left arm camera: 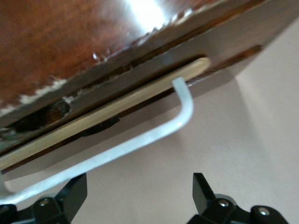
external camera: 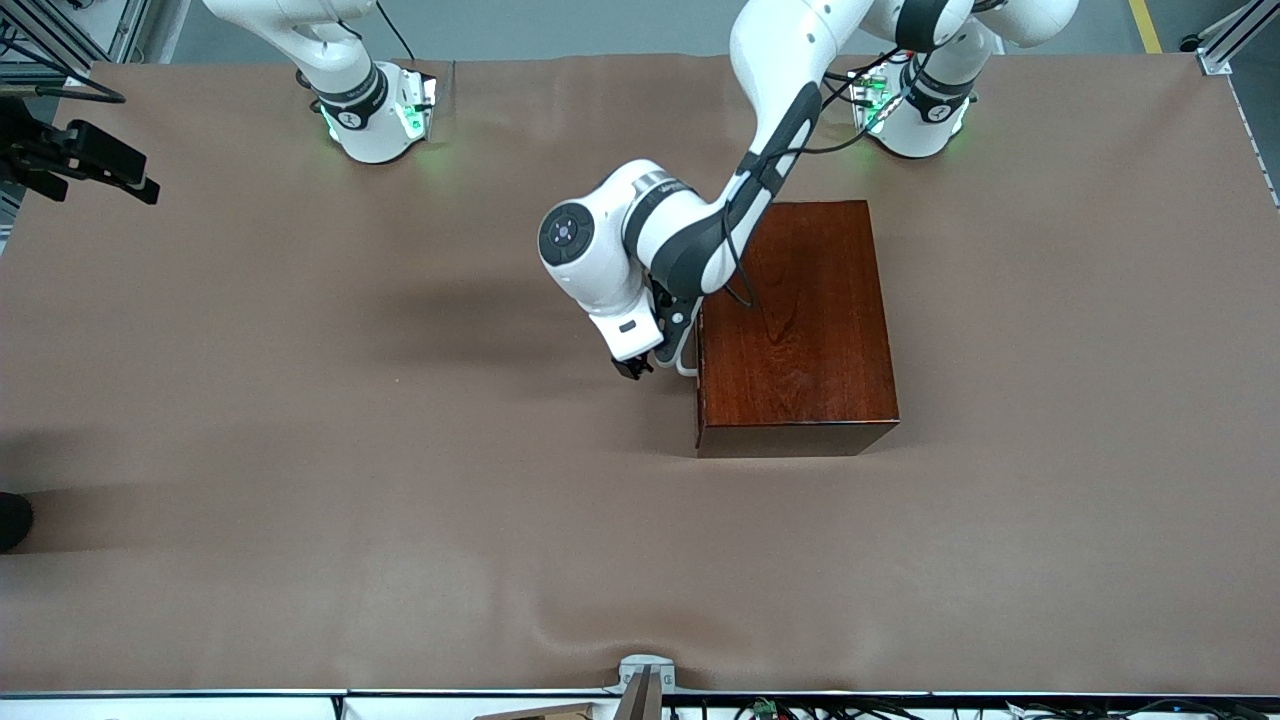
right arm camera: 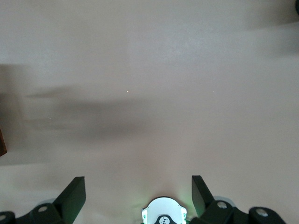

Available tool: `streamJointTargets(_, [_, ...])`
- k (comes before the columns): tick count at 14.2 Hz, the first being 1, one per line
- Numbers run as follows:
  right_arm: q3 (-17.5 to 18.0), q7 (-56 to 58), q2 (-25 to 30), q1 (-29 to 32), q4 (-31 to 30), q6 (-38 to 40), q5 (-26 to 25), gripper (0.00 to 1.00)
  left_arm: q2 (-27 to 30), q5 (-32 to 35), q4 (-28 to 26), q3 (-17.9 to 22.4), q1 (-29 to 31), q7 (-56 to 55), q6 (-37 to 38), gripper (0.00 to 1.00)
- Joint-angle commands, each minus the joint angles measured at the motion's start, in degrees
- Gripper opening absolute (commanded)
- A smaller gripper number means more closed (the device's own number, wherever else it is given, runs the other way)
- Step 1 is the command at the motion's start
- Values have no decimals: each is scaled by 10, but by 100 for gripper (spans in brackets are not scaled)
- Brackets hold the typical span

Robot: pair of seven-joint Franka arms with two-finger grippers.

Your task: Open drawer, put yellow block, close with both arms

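Note:
The dark reddish-brown wooden box (external camera: 795, 325) stands on the table near the left arm's base. Its drawer looks shut, or nearly so. Only a pale wood edge (left arm camera: 107, 108) and the white U-shaped handle (external camera: 688, 360) show, on the box's side toward the right arm's end. My left gripper (external camera: 635, 368) is open and empty, low beside the handle. In the left wrist view the handle (left arm camera: 140, 140) lies just past the left gripper (left arm camera: 138, 196), not between its fingers. My right gripper (right arm camera: 138, 193) is open and empty, held high over its own base (right arm camera: 163, 212). The yellow block is out of view.
Brown cloth (external camera: 400, 480) covers the table. My black right gripper (external camera: 75, 160) juts in at the right arm's end. A metal clamp (external camera: 645, 685) sits at the table edge nearest the front camera. A dark object (external camera: 12, 520) shows at the edge at the right arm's end.

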State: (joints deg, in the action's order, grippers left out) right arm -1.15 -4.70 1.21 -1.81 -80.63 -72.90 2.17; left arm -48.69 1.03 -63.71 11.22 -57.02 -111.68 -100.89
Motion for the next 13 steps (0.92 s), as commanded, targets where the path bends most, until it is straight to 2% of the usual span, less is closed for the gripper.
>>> streamJointTargets(1, [10,11,7,14,-3,3,-8,100,77,13,-13,6,2,53,18,100])
streamJointTargets(4, [10,10,7,14,-3,3,-8,100,155,9,-18,5,29,121,25,100])
streamJointTargets(7, [10,11,7,14,-3,3,-8,100,208,7,-19,4,60,194,69,100])
streamJointTargets(13, [9,12,8,15,-3,4,-8,100,255,5,-22,0,152,438,147,100])
